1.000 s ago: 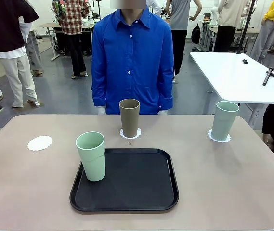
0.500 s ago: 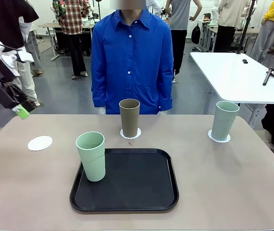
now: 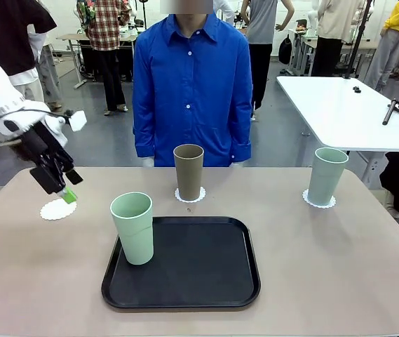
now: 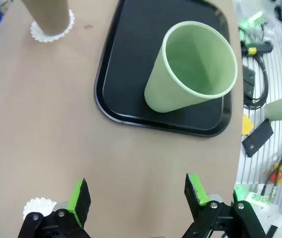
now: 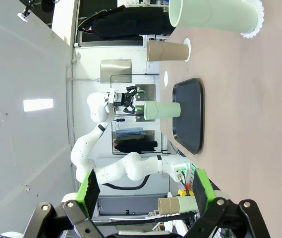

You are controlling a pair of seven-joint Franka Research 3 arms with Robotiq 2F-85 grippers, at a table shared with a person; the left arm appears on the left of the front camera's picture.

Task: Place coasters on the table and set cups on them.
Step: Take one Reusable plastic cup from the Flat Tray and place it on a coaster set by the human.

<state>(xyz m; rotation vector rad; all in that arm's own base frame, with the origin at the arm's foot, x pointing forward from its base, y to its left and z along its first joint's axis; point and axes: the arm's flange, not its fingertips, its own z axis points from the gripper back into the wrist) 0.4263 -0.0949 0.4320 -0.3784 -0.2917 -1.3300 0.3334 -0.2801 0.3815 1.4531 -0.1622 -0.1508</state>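
The left gripper [image 3: 71, 188] had come in from the far left since half a second earlier, lower and nearer the middle. It hung tilted well above the table near the bare coaster [image 3: 58, 208], its jaws spread wide and holding nothing, as the left wrist view showed [image 4: 137, 191]. A second earlier only a bit of it showed at the front view's left edge. Nothing else had shifted: the cups and coasters stood as before.

The near mint cup [image 3: 133, 228] stood upright on the tray [image 3: 199, 270], close inside its left rim [image 4: 190, 69]; the rest of the tray was bare. The olive cup [image 3: 188, 170] sat on its coaster [image 3: 190, 197] just beyond the tray's far edge, before the person [image 3: 192, 84]. The right mint cup [image 3: 325, 175] sat on a coaster [image 3: 319, 202] near the tabletop's [image 3: 325, 274] far right corner.

Open tabletop lay between the bare coaster and the tray's left rim, and a wider stretch ran right of the tray. In the left wrist view the bare coaster [image 4: 39, 208] showed beside one finger.

The right gripper [image 5: 145, 186] was held off the tabletop's side, jaws wide and empty, looking along the surface.
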